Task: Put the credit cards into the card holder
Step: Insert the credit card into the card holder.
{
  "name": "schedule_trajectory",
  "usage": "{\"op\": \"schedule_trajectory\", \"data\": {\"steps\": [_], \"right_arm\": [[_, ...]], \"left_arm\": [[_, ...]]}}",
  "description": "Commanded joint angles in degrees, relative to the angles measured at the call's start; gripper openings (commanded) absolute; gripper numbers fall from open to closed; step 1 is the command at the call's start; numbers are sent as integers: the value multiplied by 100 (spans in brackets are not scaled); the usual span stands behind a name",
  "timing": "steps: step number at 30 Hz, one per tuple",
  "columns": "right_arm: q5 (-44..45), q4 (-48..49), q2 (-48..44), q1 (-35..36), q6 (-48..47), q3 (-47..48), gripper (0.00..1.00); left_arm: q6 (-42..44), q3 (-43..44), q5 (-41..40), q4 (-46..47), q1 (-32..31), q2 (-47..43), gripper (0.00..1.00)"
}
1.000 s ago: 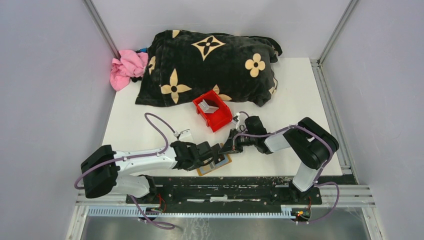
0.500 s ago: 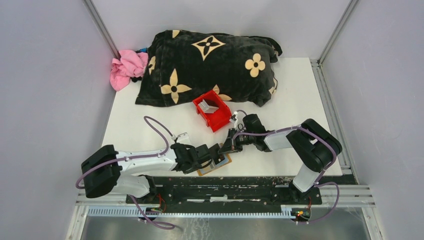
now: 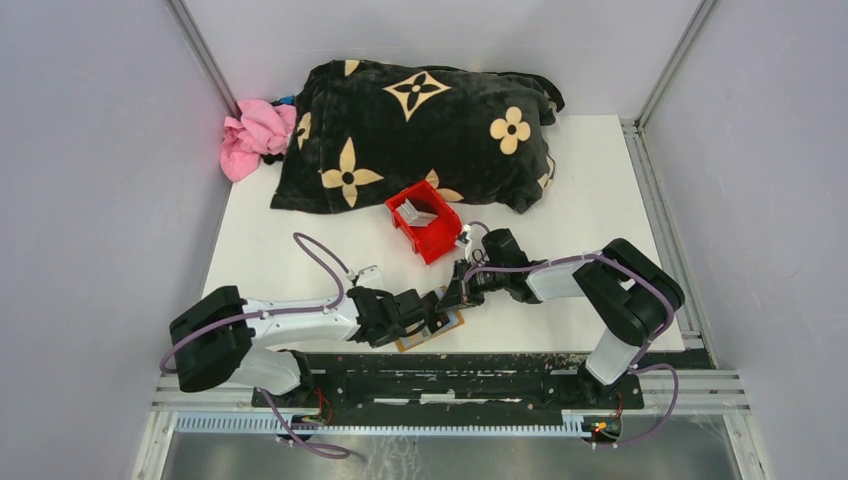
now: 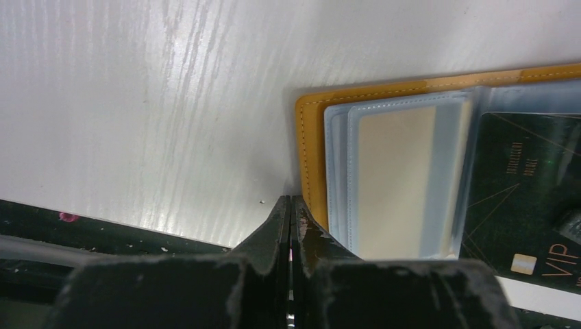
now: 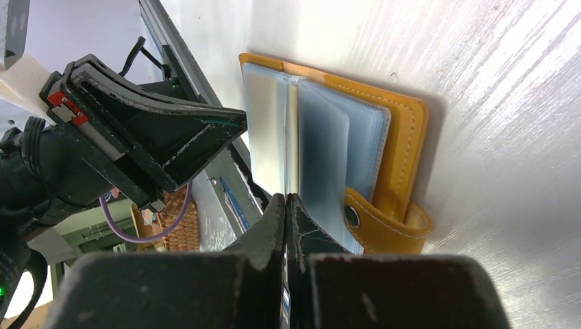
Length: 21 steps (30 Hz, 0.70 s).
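Observation:
The card holder lies open at the table's front edge, tan leather with clear pockets. A pale beige card sits in one pocket, and a dark card marked VIP lies beside it under clear plastic. My left gripper is shut, empty, its tips on the table right at the holder's left edge. My right gripper is shut with its tips against the upright pockets, facing the left gripper. More credit cards, white and grey, stand in the red bin.
A black blanket with tan flowers covers the back of the table, and a pink cloth lies at its left. The table's front edge and the black base rail run just in front of the holder.
The left gripper has stayed shut and come down a little by the holder's edge. The right gripper has shifted slightly left and stays shut.

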Motion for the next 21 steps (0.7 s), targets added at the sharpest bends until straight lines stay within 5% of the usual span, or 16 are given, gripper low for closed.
{"op": "schedule_trajectory", "data": {"steps": [1, 10, 21], "right_arm": [[-9, 243, -95, 35, -120, 120, 1], [101, 424, 23, 45, -120, 33, 1], [612, -536, -615, 30, -719, 186, 1]], "left_arm": [[-107, -39, 111, 341, -20, 367, 3], [-101, -15, 128, 345, -20, 434, 3], [-138, -109, 135, 343, -15, 343, 3]]}}
